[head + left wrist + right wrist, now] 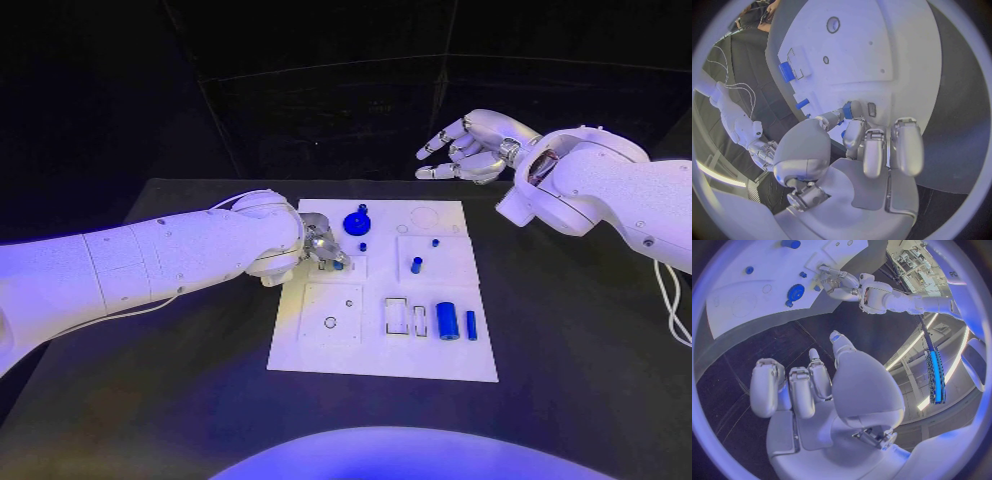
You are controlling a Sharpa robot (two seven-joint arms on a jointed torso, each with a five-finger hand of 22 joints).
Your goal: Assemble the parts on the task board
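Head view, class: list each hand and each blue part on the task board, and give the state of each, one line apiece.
left hand: over the task board, pinching a small blue part
right hand: raised beyond the board, fingers apart, holding nothing
round blue part: resting on the board
small blue peg: standing upright
blue cylinder: lying flat
thin blue bar: lying flat beside the cylinder

You see the black table (pixel 173 400) extending on all sides beyond the white plate, with a dark backdrop behind its far edge; a white cable (pixel 672 300) hangs over its right side
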